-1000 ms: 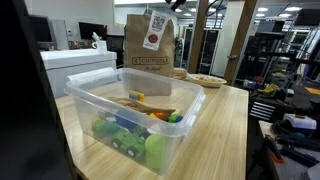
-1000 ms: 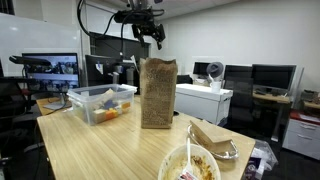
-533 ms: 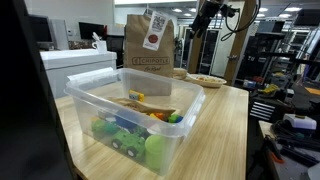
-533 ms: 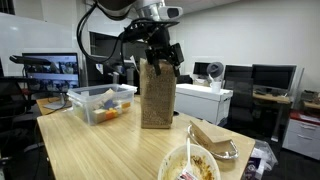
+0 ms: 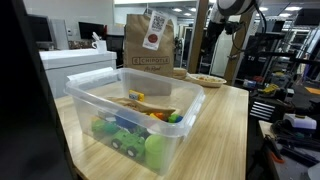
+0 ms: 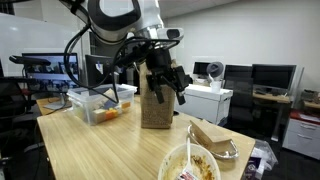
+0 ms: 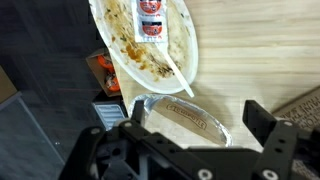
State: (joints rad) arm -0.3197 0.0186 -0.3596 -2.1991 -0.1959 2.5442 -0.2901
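Near the table's edge, your open jaws hover over the oval silver foil tray (image 7: 220,130): approach step; centre before lowering.

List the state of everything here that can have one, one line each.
gripper: fingers open, empty, above the foil tray.
paper bag: upright on the table.
plastic bin: lidless, holding toys.
plate: holding food, a packet on top.
foil tray: bent, one side raised off the table, beside the plate.
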